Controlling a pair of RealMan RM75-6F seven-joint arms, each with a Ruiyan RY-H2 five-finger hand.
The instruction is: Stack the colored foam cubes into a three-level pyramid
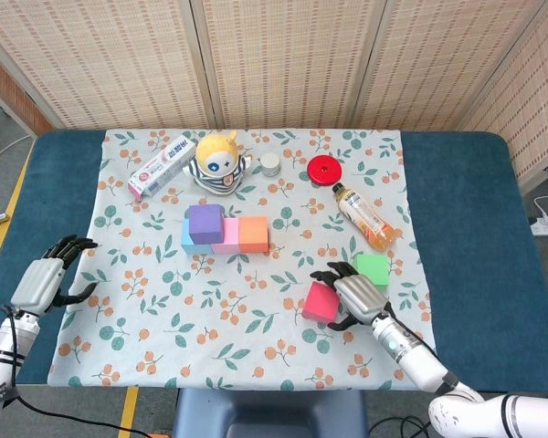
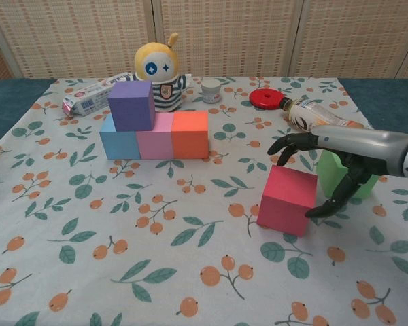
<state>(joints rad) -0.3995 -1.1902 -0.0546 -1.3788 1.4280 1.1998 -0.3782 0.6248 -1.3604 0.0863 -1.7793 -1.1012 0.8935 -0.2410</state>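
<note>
head view: right hand [image 1: 351, 297] spread wide over red foam cube [image 1: 321, 301], holding nothing, likely set to grasp it; green cube [image 1: 373, 268] at its 1 o'clock; left hand [image 1: 42, 278] open, idle at 9 | chest view: matte square-edged base row [image 2: 155, 135] carries purple cube [image 2: 131, 104], leaving second-tier room

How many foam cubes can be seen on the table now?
6. A light blue foam cube, pink foam cube and orange foam cube form a row; a purple foam cube sits on top. A red foam cube and green foam cube lie near the right hand.
</note>
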